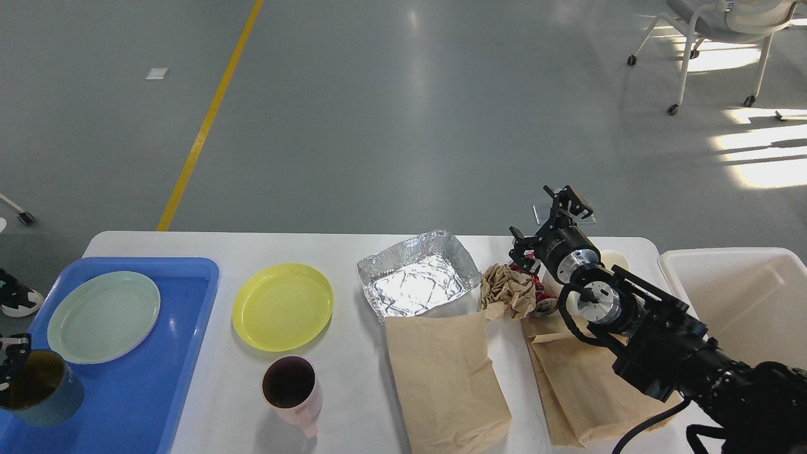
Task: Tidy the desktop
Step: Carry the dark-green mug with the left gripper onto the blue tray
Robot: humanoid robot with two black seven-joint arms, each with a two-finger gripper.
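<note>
The white desktop [353, 252] holds a yellow plate [282, 306], a pink mug [291, 388], a foil tray [417, 281], two flat brown paper bags [444, 378] [570, 384], a crumpled paper ball [506, 291] and a crushed red can [540, 296]. Only the fingertips of my left gripper [9, 362] show at the left edge, shut on the rim of a dark teal cup [41, 391] that is over the blue tray [142, 384]. My right gripper [543, 222] is open and empty, above the table's far right, behind the paper ball.
A pale green plate [104, 316] lies in the blue tray. A white bin [737, 296] stands past the table's right end. A pale round lid [615, 258] lies behind my right wrist. A wheeled chair [712, 38] stands on the floor far right.
</note>
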